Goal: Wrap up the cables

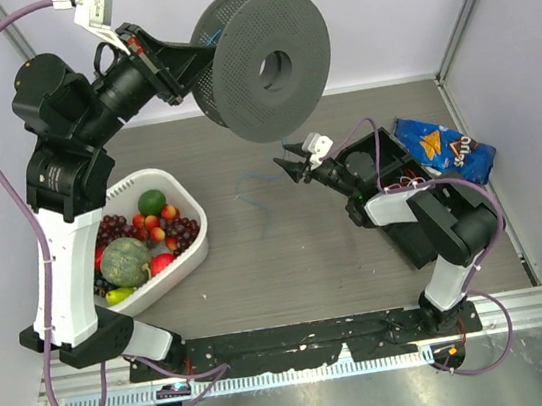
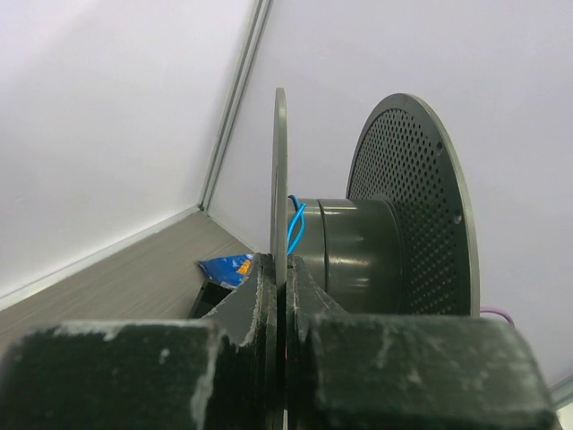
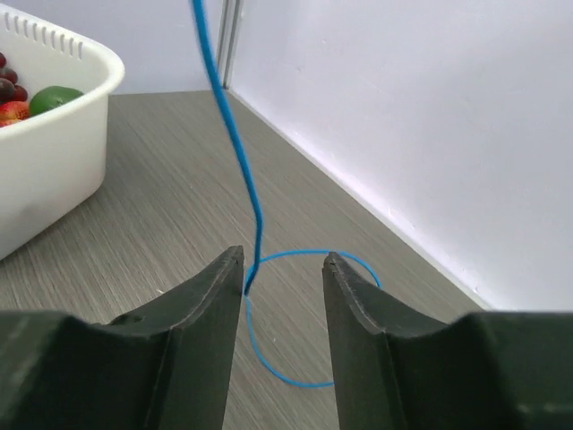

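A dark grey perforated spool (image 1: 266,62) hangs in the air at the back, held by its thin near flange (image 2: 279,179). My left gripper (image 1: 166,66) (image 2: 286,269) is shut on that flange. A short loop of the blue cable (image 2: 294,224) shows by the held flange. The cable (image 3: 235,134) runs down from above, past the inner face of my right gripper's left finger (image 3: 219,296), and ends in a loose loop on the table (image 3: 295,381). My right gripper (image 1: 291,165) (image 3: 282,260) is low over the table with a gap between its fingers. A faint strand of the cable (image 1: 249,191) lies left of it.
A white basket (image 1: 169,180) (image 3: 54,161) full of fruit stands at the left of the table. A blue chip bag (image 1: 440,149) (image 2: 224,267) lies at the right, near the wall. White walls close the back and the right side.
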